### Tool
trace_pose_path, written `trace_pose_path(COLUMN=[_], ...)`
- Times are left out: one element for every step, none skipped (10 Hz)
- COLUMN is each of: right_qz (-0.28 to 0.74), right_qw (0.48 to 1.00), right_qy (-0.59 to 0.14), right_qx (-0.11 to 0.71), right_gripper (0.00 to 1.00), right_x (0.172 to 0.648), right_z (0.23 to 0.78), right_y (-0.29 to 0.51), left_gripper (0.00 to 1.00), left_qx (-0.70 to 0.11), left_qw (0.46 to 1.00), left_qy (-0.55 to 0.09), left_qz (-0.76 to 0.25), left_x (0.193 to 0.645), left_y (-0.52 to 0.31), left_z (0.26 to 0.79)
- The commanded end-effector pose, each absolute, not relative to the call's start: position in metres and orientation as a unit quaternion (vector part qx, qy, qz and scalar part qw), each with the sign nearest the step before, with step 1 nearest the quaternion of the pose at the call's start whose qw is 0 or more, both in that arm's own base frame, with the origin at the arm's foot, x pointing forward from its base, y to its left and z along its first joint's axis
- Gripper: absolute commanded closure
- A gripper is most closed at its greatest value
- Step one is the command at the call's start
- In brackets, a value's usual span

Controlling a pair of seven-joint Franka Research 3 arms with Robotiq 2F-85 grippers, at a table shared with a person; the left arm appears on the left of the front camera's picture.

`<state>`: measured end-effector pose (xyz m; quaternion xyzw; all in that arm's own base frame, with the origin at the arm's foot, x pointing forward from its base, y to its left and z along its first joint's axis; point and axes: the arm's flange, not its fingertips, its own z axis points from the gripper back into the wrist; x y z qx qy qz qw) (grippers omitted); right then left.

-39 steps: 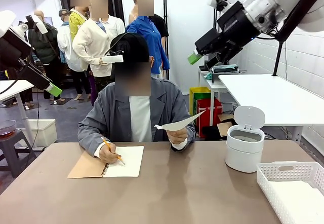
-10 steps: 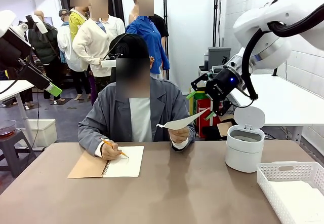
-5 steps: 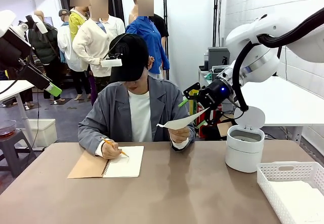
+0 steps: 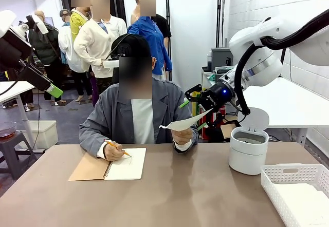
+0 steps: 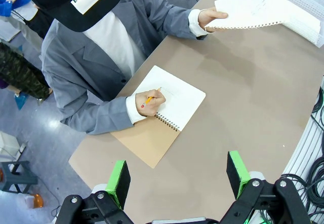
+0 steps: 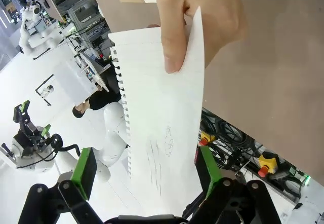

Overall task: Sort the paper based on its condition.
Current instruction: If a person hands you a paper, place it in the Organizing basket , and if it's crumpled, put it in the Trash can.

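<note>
The person at the far side holds up a smooth white sheet of paper (image 4: 181,125) in one hand (image 4: 181,137). My right gripper (image 4: 193,115) hangs in the air at the sheet's free end, open, one finger above it and one below. In the right wrist view the paper (image 6: 157,127), torn along a perforated edge, reaches down between the green pads (image 6: 83,169) of my right gripper (image 6: 147,171) without being pinched. My left gripper (image 5: 177,176) is open and empty, raised high at the left (image 4: 53,90), looking down on the paper (image 5: 253,6).
The person's other hand writes with a pencil in a tan-covered spiral notebook (image 4: 110,168) on the brown table (image 4: 180,196). A small white lidded bin (image 4: 248,147) stands open at the right. A white mesh basket (image 4: 298,186) sits at the near right corner.
My right arm has come down and to the left, bringing its open fingers around the free end of the held sheet. The left arm and the person's hands have stayed put.
</note>
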<state>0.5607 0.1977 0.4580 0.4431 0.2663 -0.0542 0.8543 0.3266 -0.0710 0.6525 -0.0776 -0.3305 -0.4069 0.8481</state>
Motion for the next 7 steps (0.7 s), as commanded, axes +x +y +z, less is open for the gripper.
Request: trace_pose_path(right_qz=[-0.054, -0.054, -0.060, -0.070, -0.074, -0.077, -0.077], right_qw=[0.858, 0.854, 0.858, 0.856, 0.856, 0.855, 0.855], right_qy=[0.268, 0.266, 0.266, 0.267, 0.268, 0.268, 0.267], right_qx=[0.436, 0.443, 0.435, 0.437, 0.437, 0.437, 0.437], right_gripper=[0.00, 0.09, 0.29, 0.49, 0.69, 0.89, 1.00], right_x=[0.5600, 0.5607, 0.5625, 0.5629, 0.5626, 0.5627, 0.5637], right_z=[0.4563, 0.4580, 0.4559, 0.4554, 0.4557, 0.4563, 0.4566], right_y=[0.1975, 0.1977, 0.1984, 0.1987, 0.1990, 0.1992, 0.1992], left_gripper=[0.00, 0.00, 0.00, 0.00, 0.00, 0.00, 0.00], left_qx=[-0.079, -0.079, -0.079, -0.079, -0.079, -0.079, -0.079], left_qw=[0.848, 0.848, 0.848, 0.848, 0.848, 0.848, 0.848], left_qy=[-0.332, -0.332, -0.332, -0.332, -0.332, -0.332, -0.332], left_qz=[-0.406, -0.406, -0.406, -0.406, -0.406, -0.406, -0.406], left_x=[0.3263, 0.3263, 0.3263, 0.3263, 0.3263, 0.3263, 0.3263], left_y=[-0.0704, -0.0704, -0.0704, -0.0704, -0.0704, -0.0704, -0.0704], left_z=[0.6526, 0.6526, 0.6526, 0.6526, 0.6526, 0.6526, 0.6526])
